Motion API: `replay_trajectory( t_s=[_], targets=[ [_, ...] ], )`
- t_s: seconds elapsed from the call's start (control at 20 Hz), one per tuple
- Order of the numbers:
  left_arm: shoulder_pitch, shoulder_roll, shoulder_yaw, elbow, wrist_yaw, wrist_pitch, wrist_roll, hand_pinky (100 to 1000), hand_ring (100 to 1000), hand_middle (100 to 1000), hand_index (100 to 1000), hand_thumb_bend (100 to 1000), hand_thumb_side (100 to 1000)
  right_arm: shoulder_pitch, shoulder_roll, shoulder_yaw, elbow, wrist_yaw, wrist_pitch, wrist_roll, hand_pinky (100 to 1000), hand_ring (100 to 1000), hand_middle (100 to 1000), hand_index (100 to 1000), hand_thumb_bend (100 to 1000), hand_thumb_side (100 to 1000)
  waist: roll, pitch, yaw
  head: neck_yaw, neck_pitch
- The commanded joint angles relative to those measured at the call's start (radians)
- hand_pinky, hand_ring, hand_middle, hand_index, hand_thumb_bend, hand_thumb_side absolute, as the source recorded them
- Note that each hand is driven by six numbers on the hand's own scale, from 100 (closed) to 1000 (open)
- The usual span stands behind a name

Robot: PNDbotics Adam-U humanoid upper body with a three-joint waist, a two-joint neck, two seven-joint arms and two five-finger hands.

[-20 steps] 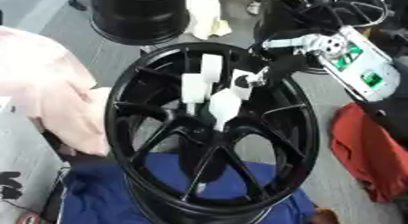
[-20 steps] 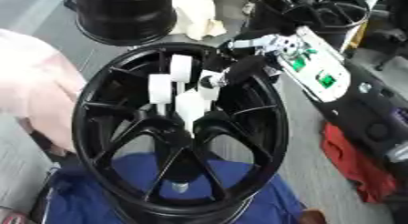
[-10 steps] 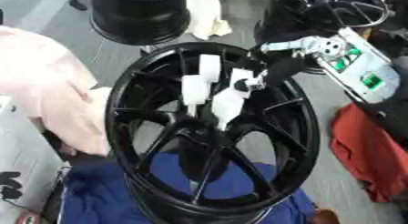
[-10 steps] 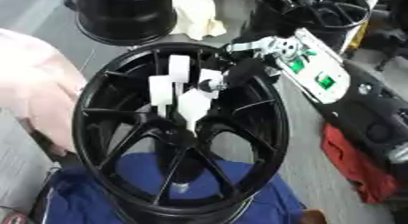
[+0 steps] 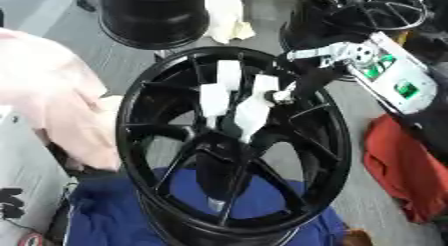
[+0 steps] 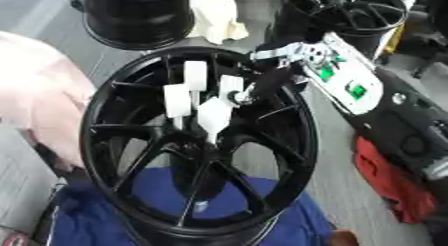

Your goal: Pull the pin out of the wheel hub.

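Wheel hub first: a large glossy black spoked alloy rim stands tilted at the middle of the view, its lower edge resting on a crumpled blue cloth. A pale pink fabric lies against its left side, and a red cloth sits on the grey floor to its right. Beyond it are two more black rims. The robot's right hand, with black and silver fingers, reaches in from the upper right over the spokes, fingers pointing down toward the hub centre. Whether its fingers are curled round anything cannot be told. The pin cannot be made out.
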Motion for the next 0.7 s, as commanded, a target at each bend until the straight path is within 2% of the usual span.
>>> replay_trajectory(
  t_s=[0.05, 0.7],
  targets=[
    [-0.011, 0.027, 0.008, -0.018, 0.001, -0.095, -0.099, 740, 608, 581, 791, 214, 723, -0.022, -0.014, -0.014, -0.005, 0.01, -0.006, -0.007, 720, 715, 626, 782, 166, 310, 0.006, -0.012, 0.0, 0.0, 0.006],
    [-0.01, 0.027, 0.008, -0.018, 0.001, -0.096, -0.099, 739, 608, 581, 791, 215, 723, -0.027, -0.016, -0.018, -0.048, -0.027, -0.033, -0.175, 642, 593, 418, 523, 117, 215, 0.006, -0.012, -0.001, 0.0, 0.006]
  ],
)
